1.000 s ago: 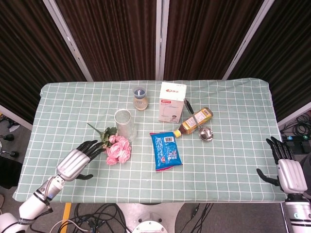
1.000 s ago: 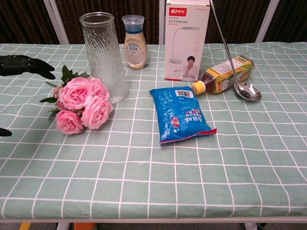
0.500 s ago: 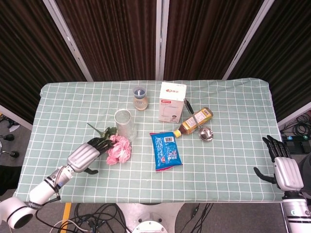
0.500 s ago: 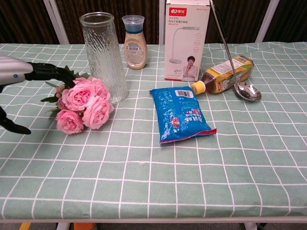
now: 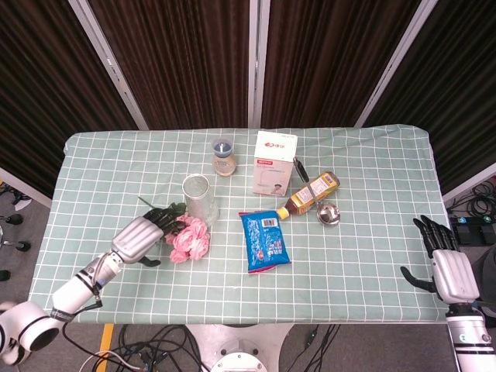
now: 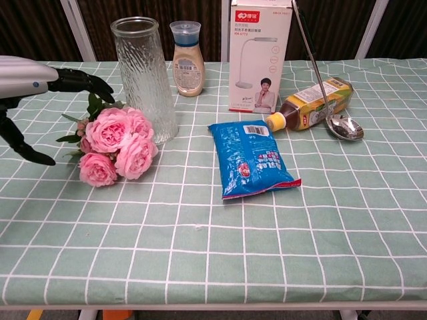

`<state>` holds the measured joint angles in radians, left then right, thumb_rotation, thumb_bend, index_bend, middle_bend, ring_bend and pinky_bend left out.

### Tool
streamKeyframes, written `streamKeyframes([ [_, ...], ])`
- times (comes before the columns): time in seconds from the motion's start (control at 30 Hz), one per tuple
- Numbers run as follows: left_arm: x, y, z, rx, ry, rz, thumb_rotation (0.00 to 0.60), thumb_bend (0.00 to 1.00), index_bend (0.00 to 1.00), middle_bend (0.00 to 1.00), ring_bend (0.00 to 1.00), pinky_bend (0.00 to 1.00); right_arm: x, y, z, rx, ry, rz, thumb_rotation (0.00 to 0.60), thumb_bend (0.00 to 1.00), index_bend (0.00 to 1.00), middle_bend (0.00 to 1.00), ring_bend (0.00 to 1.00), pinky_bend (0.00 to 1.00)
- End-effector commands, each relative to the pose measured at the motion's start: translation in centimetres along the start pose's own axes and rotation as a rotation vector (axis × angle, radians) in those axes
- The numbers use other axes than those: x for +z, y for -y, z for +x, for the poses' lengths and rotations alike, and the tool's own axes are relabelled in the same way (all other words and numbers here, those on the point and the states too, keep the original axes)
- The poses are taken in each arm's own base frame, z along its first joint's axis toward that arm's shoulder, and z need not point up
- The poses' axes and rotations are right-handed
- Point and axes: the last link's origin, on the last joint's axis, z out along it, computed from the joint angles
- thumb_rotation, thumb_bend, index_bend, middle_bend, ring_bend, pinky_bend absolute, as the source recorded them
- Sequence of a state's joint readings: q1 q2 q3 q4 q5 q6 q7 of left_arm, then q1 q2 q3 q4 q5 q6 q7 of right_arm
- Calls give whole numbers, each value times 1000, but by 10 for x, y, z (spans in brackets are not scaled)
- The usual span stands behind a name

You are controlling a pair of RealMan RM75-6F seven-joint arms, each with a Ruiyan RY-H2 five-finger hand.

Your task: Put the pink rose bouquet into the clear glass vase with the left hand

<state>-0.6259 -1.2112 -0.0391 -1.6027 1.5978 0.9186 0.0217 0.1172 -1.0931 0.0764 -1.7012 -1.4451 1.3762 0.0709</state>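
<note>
Chest view, pink rose bouquet (image 6: 115,145) lying flat

Even, bright overhead light on the checked tablecloth (image 5: 364,194); shadows under objects soft and short. Dark curtains (image 5: 186,62) behind it show little detail. Both views sharp; small glare on the spoon (image 6: 343,127).

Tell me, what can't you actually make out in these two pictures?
- Whether the left hand touches the pink rose bouquet: head view too small; chest view's left edge cuts off the hand.
- The bouquet's stems: blooms and leaves cover most of them in both views.
- The right hand: head view only, outside the chest view.
- Small print on the white box and blue packet: too small.
- The ladle handle's top: cut by the chest view's upper edge.
</note>
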Motion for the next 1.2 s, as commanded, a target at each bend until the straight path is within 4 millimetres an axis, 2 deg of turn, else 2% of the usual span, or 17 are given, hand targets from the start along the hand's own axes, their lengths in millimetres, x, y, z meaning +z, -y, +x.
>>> streamKeyframes([
  [0.03, 3, -3, -2, 6, 12, -12, 600, 43, 135, 45, 29, 127, 1, 0, -1, -1, 6, -1, 600, 160, 0, 0, 0, 0],
  [0.3, 22, -11, -3, 5, 34, -46, 600, 42, 135, 45, 29, 127, 1, 1, -5, -4, 20, -6, 600, 161, 0, 0, 0, 0],
  [0.57, 35, -13, -3, -75, 75, -43, 600, 42, 135, 45, 30, 128, 3, -3, -6, 1, 24, -18, 600, 163, 0, 0, 0, 0],
  [0.9, 46, -14, -1, -115, 101, -44, 600, 43, 134, 45, 30, 129, 5, -4, -9, 1, 33, -17, 600, 165, 0, 0, 0, 0],
  [1.2, 51, -13, -10, -78, 170, -41, 600, 42, 134, 45, 30, 128, 4, -5, -9, 1, 33, -22, 600, 167, 0, 0, 0, 0],
])
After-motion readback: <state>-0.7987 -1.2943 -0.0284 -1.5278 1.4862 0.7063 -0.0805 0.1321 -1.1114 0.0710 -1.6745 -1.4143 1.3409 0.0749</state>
